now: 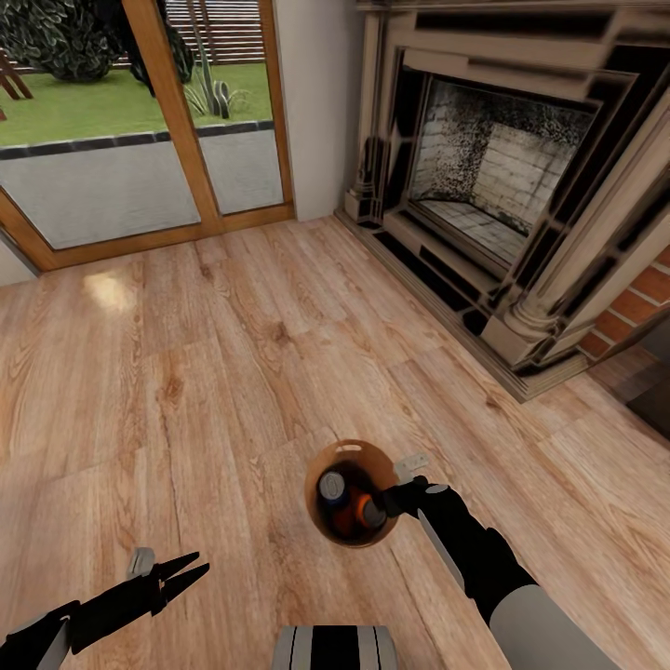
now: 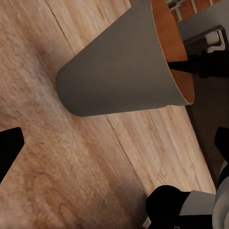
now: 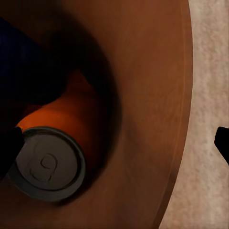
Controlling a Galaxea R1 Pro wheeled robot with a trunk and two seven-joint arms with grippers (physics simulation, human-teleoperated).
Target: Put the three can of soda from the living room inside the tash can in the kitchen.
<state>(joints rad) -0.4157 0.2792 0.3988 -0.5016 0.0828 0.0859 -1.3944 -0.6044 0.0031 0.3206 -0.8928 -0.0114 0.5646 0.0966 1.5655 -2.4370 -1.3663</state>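
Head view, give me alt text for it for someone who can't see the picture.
The right gripper is open at the rim of a small round bin on the wood plank floor, with grey-topped soda cans inside. The left gripper hangs open and empty nearby; a fireplace and glass doors stand beyond.

Light wood plank floor (image 1: 233, 372) bears the trash can (image 1: 321, 465).

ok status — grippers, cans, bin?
Left gripper open, empty, low beside the trash can. Right gripper at its rim, open. Orange can inside. Fireplace ahead.
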